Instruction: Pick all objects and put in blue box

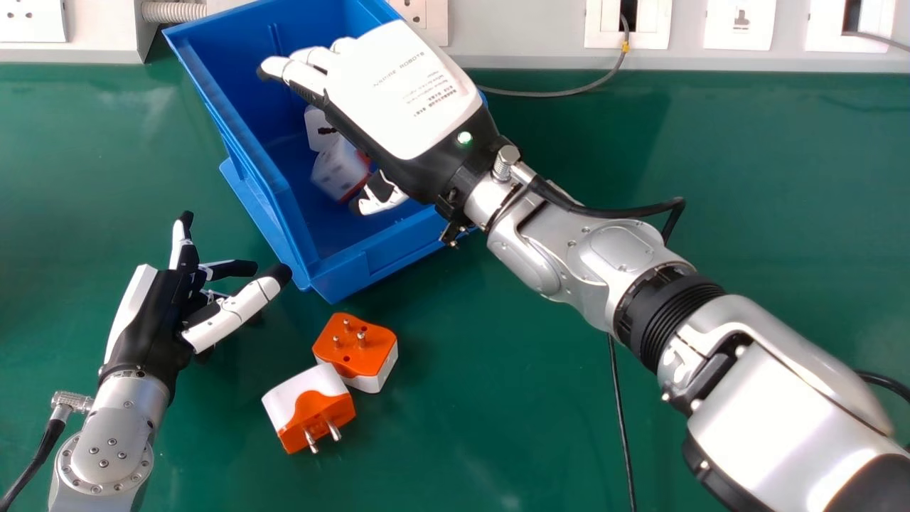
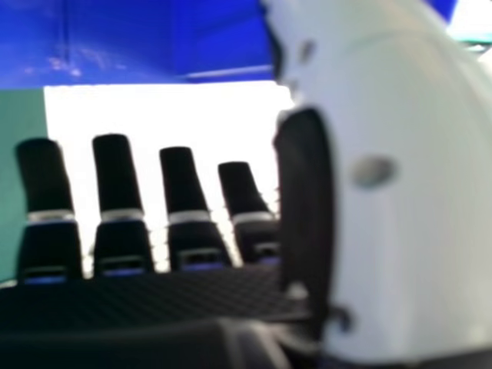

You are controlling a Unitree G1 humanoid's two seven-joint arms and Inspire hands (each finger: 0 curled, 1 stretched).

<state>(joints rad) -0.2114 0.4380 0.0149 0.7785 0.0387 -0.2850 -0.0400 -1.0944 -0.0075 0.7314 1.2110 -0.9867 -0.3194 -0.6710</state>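
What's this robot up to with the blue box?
It seems to be putting plug adapters into the blue box. Its right hand is over the box, fingers extended, and at least two adapters are inside. Two orange and white ones are still to be boxed, lying on the green table in front. The left hand is beside the box.

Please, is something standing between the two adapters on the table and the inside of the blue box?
Yes. The near wall of the blue box stands between it and the adapters. The right hand is over the opening and may also block part of it.
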